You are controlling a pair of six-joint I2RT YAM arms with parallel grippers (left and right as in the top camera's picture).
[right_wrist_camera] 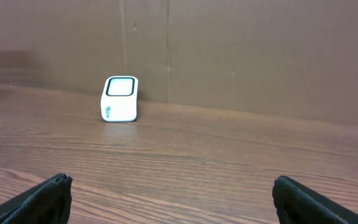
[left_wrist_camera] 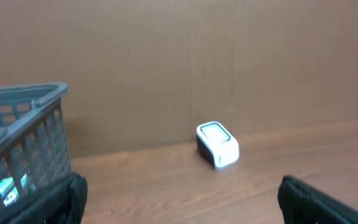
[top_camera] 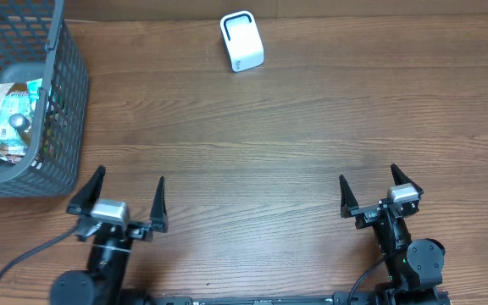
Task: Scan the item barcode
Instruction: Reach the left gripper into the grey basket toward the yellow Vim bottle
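Item packets [top_camera: 11, 119] lie heaped in grey mesh basket [top_camera: 68, 93], 9 to 10 o'clock on the overhead. Labels are too small to read and no barcode can be made out.

Scanner [top_camera: 242, 41], a small white box with a pale, dark-rimmed window on its upper face, stands at 12 o'clock, well apart from the basket.

Left gripper [top_camera: 130, 174] at 7 o'clock, jaws spread wide, nothing between them. Right gripper [top_camera: 368, 174] at 5 o'clock, likewise wide and empty. Both near the front edge, neither touching anything.

Step in hand, as I judge it: fetch one packet. The left arm is nearer the basket. Come down over the rim, not through the wall. Pinch one packet by an edge so that its printed face stays uncovered. Carry it towards 12 o'clock and turn the code to the scanner window.

Surface: brown wood-grain table [top_camera: 252, 144], flat and matt. Plain cardboard wall [right_wrist_camera: 260, 50] closes the far side. Black cable [top_camera: 24, 254] trails at 8 o'clock.
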